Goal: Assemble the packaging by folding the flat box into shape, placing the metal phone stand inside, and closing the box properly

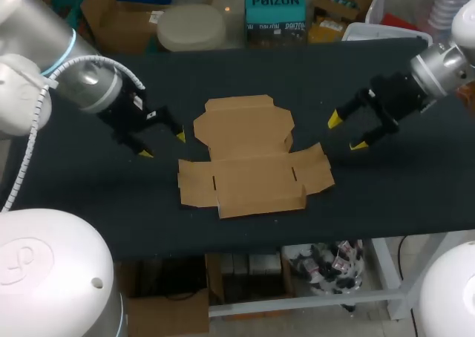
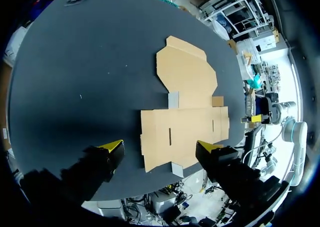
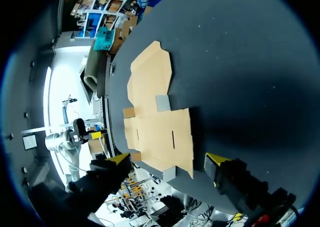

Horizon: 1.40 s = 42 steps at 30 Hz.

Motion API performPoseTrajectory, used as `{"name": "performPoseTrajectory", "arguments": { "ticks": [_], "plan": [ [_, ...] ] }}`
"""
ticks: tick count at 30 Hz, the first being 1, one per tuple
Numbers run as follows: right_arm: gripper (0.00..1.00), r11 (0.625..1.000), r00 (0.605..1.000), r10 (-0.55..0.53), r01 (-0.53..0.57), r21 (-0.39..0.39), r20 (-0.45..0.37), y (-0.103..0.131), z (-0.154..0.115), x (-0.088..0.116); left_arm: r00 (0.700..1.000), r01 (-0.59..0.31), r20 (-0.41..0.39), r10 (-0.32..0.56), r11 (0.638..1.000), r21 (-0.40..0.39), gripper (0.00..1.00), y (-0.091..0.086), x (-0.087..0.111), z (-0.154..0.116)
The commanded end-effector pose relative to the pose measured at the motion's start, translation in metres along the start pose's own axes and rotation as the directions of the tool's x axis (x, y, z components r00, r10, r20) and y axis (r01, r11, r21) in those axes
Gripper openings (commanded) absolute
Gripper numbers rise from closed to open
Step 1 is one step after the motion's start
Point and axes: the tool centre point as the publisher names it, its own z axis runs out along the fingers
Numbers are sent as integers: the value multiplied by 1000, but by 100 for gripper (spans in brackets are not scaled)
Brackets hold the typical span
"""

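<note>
box blank (image 1: 252, 155) flat, lid flap pointing away.

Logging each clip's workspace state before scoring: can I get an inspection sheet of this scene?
Surface: black table, no spills seen.
Job's things: flat brown cardboard box, unfolded, lying mid-table; metal phone stand at the table's far left edge.
Clutter: nothing seen.
Grippers: left gripper open, at the box's left; right gripper open, at its right; neither touches it.
Cables: white spiral-wrapped cable along the left arm.
Surroundings: nothing seen reaching over the table.
</note>
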Motion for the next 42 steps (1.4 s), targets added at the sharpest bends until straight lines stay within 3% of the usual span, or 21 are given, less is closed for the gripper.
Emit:
{"name": "performPoseTrajectory", "arguments": {
  "ticks": [1,7,9,18,33,42],
  "plan": [
    [100,998,1000,0,0,59,-3,3,-1,-1,1000,1,4,-1,1000,2,100,1,0,-1],
    [100,998,1000,0,0,59,-3,3,-1,-1,1000,1,4,-1,1000,2,100,1,0,-1],
    [100,998,1000,-13,14,59,-24,5,-2,-2,999,-49,1,49,999,-5,100,2,5,1],
    [100,990,990,-134,133,45,39,35,21,5,991,-128,-36,128,992,-7,100,-19,17,3],
    [100,976,976,-213,210,-65,-36,95,46,-2,985,-132,-115,131,991,0,100,-50,17,10],
    [100,975,976,-207,200,-98,-68,102,50,-3,985,-110,-135,111,994,17,100,-67,16,12]
  ]
}}
